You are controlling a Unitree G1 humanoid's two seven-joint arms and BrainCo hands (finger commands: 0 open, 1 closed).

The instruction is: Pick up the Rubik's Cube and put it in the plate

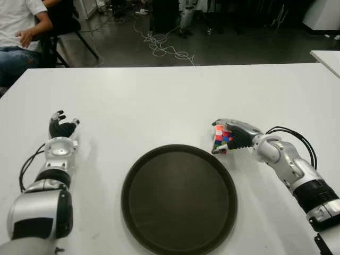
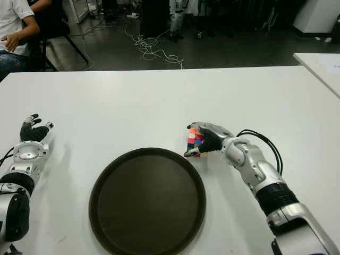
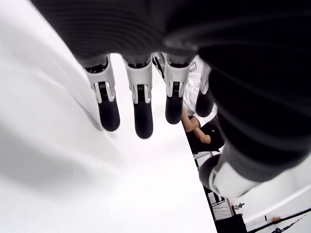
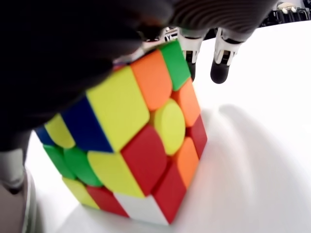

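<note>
Item 1: table (image 1: 159, 95), white, broad, carrying everything listed below.

Item 2: plate (image 1: 179, 241), round, dark brown, raised rim, nothing in it. It sits at the near centre of the table.

Item 3: Rubik's Cube (image 1: 221, 138), multicoloured, scrambled. It is just outside the plate's rim at about 2 o'clock from the plate's centre. In the right wrist view the Rubik's Cube (image 4: 131, 145) shows yellow, orange, red, green, blue and white stickers, with its lower corner against the white surface.

Item 4: right hand (image 1: 234, 137), reaching in from 4 o'clock, open around the cube. The fingers (image 1: 226, 124) extend along the cube's far side and the thumb lies along the lower edge nearest the plate. The dark palm covers the upper part of the cube in the wrist view.

Item 5: left hand (image 1: 62, 127), at about 10 o'clock from the plate and well apart from it, holding nothing. Its fingers (image 3: 141, 104) are extended and loosely spread above the table.

Item 6: person (image 1: 18, 34), seated beyond the far left corner of the table at 11 o'clock, white shirt and jeans.

Item 7: cables (image 1: 164, 48), loose coils on the dark floor (image 1: 239, 48) beyond the far edge at 12 o'clock.
</note>
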